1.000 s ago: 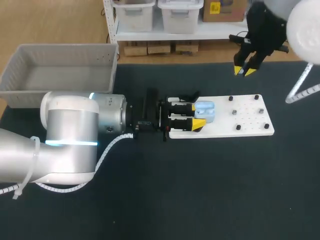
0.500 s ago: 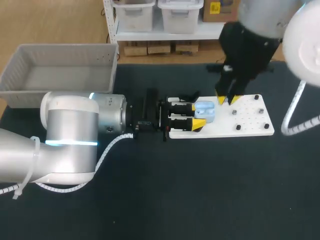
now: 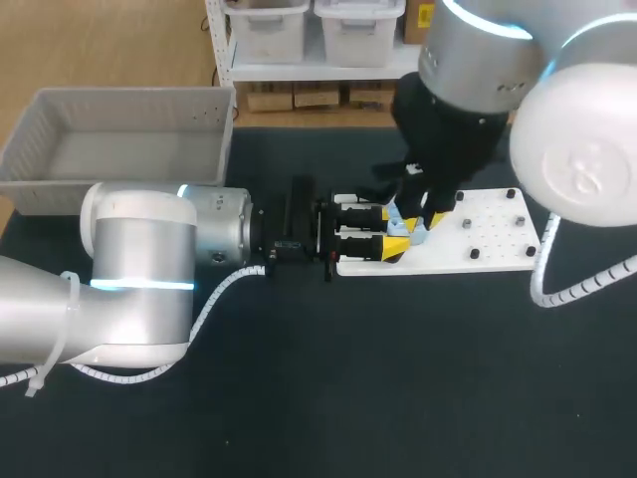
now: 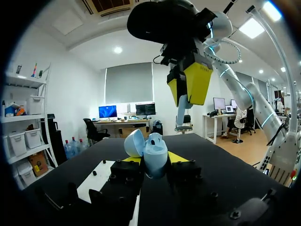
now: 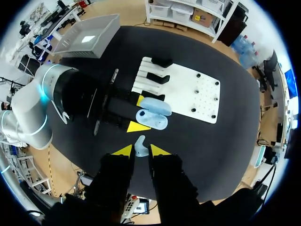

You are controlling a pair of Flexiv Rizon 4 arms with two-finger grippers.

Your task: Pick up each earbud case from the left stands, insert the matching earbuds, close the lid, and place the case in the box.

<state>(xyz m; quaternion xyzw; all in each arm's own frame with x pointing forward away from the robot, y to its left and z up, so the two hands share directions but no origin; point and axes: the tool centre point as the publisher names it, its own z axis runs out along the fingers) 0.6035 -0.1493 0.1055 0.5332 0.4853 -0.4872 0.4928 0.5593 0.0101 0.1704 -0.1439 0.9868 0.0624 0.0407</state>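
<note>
A light-blue earbud case (image 4: pixel 154 154) with its lid (image 4: pixel 134 142) swung open sits between the yellow tips of my left gripper (image 4: pixel 149 159), which is shut on it over the white board (image 3: pixel 498 244). From above, the case (image 5: pixel 152 119) shows its open cavity, with the left gripper (image 5: pixel 139 113) on both sides. My right gripper (image 5: pixel 139 150) hangs just above the case, shut on a small light-blue earbud (image 5: pixel 140 145). In the left wrist view the right gripper (image 4: pixel 188 89) looms over the case with the earbud (image 4: pixel 181 112) pointing down. In the head view the right gripper (image 3: pixel 420 219) covers most of the case.
A grey bin (image 3: pixel 119 139) stands at the back left of the table. Three black stands (image 5: pixel 158 77) sit on the board's left end, and small pegs (image 3: pixel 474 253) dot its right part.
My right arm has swung in from the back right and come down over the open case with the earbud. The left arm has not moved.
</note>
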